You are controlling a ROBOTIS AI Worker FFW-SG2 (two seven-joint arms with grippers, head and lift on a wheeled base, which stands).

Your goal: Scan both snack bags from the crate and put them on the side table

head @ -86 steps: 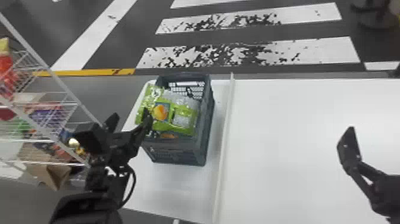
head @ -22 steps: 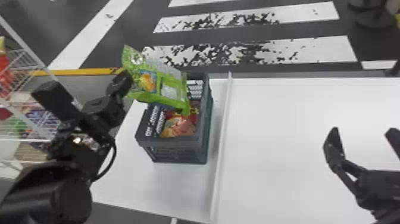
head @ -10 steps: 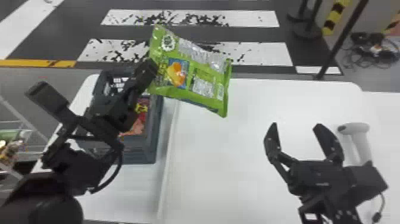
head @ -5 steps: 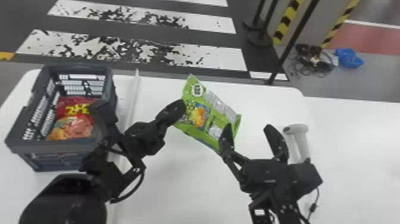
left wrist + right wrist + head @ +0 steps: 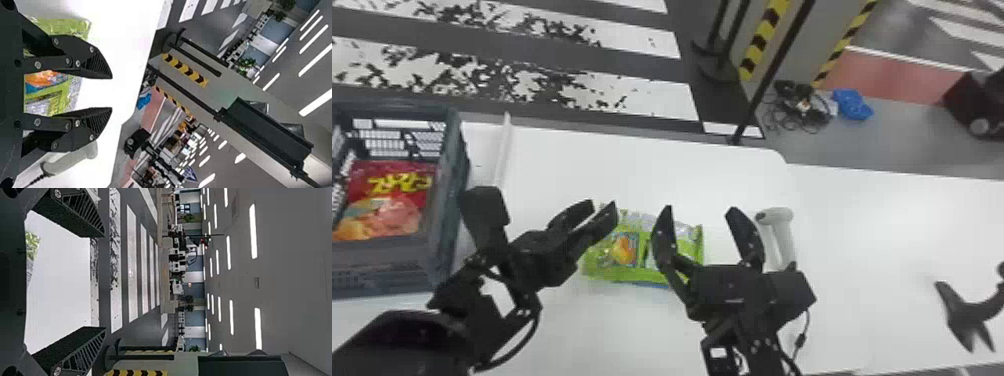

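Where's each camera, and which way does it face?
Head view: on the head, forward and down at crate and green bag; both arms show.
Left wrist view: left wrist, across the table past the bag; left gripper shows.
Right wrist view: right wrist, out over striped floor; right gripper shows.
Head and left wrist both see the scanner.

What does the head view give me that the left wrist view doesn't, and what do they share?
Head view: the crate with the red snack bag inside, and the right gripper, open.

Left wrist view: ceiling lights and a green plant in the background.

Both: the green snack bag, the scanner and the left gripper.
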